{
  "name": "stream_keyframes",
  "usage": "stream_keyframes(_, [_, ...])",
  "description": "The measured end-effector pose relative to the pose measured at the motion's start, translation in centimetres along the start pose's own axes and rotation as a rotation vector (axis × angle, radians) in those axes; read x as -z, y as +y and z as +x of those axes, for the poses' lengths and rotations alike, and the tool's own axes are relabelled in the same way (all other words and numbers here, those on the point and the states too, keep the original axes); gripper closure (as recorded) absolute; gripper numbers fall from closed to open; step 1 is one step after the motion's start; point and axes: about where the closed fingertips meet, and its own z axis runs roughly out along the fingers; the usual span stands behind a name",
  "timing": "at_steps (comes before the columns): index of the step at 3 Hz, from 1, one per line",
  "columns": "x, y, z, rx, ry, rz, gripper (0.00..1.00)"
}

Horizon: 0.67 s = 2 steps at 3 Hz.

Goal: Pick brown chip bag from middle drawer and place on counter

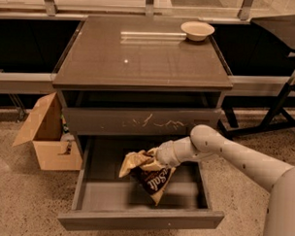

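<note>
The middle drawer (139,219) stands pulled open at the bottom of the grey cabinet. My gripper (153,160) reaches into it from the right and is shut on the upper end of the brown chip bag (152,178). The bag hangs tilted from the gripper above the drawer's grey floor, its cream end crumpled at the grip. The counter (140,56) is the glossy dark top of the cabinet, above and behind the drawer.
A cream bowl (197,30) sits at the counter's back right corner. The upper drawer front (137,120) with pale scratches is closed above the open drawer. A tan cardboard box (45,133) stands on the floor at the left. A black stand (279,105) is at the right.
</note>
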Motion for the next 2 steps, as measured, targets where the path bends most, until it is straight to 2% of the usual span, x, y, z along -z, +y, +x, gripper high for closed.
stream_keyframes(1, [0.3,0.5,-1.7,0.023,0.032,-0.004,1.0])
stream_keyframes(2, [2.9,2.5,-7.3,0.094,0.064,0.006,1.0])
